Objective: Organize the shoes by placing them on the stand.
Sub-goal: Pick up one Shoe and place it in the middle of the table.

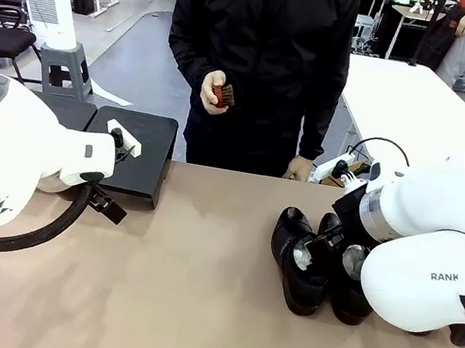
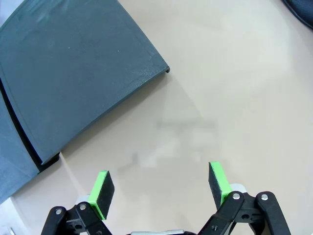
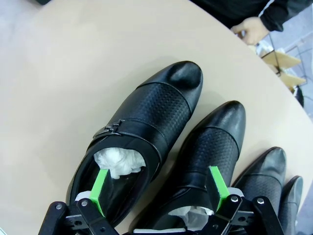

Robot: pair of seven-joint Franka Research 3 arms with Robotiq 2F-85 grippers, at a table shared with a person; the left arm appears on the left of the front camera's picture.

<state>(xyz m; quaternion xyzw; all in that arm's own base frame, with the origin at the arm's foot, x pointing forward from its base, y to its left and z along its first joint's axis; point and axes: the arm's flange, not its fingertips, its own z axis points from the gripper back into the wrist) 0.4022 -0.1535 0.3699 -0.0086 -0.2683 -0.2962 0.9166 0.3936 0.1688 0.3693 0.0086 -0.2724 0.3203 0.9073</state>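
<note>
The front camera is facing the person (image 1: pixel 261 54) across the worktop (image 1: pixel 192 310). The wrist cameras are looking down closely at its stand (image 2: pixel 73 73) and shoes (image 3: pixel 146 117).

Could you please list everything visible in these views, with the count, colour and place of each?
shoes: four, glossy black, side by side on the right part of the table
paper: white, crumpled, stuffed into shoe openings
stand: one, matte black, far left of the table, nothing on it
brush: one, reddish-brown, held in the person's hand
table: one, tan
person: one, black jacket, standing at the far side
hand: holding the brush at the waist
left gripper: open, over bare table beside the stand
right gripper: open, low over two of the shoes
</note>
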